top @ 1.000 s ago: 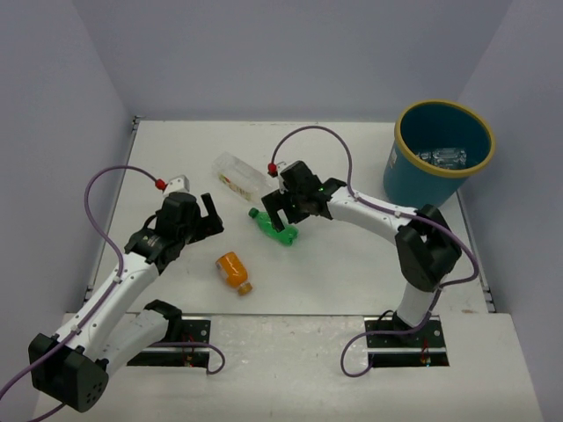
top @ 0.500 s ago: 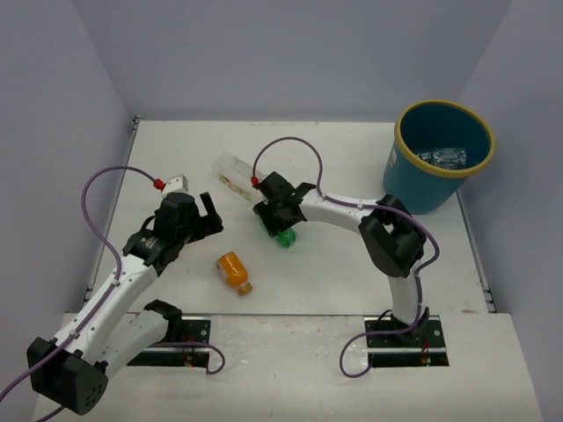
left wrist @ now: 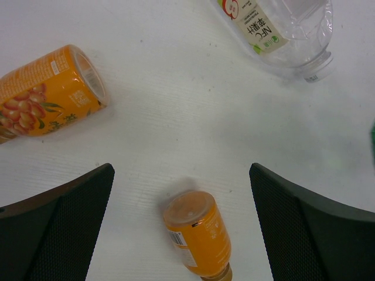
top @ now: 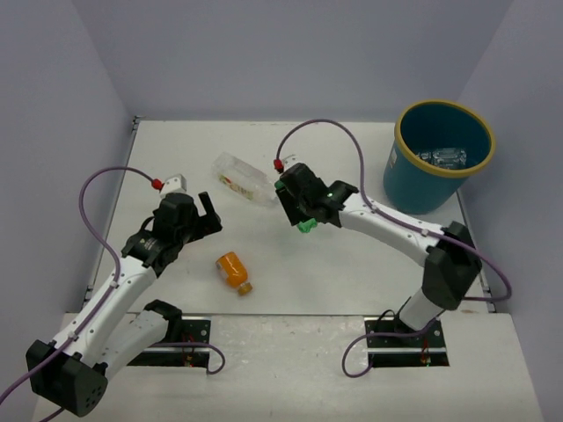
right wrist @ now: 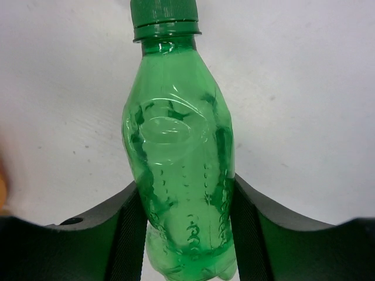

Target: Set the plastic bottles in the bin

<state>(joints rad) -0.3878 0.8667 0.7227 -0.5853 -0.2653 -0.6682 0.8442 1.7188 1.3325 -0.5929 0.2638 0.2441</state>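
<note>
The left jaws stand wide over the tabletop [left wrist: 176,117], touching nothing (one orange bottle [left wrist: 196,231] lies in line with their gap, a second orange bottle [left wrist: 50,91] ahead-left, a clear bottle [left wrist: 275,29] ahead-right). The right jaws pinch the green bottle [right wrist: 179,170] by its body, cap pointing away from them. The bin [top: 413,189] stands well apart, to their right.

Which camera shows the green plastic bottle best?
The right wrist view: the green plastic bottle fills the frame, pinched in the right gripper. The top external view shows only a green bit beneath that gripper; the left wrist view, perhaps a sliver at its edge.
</note>
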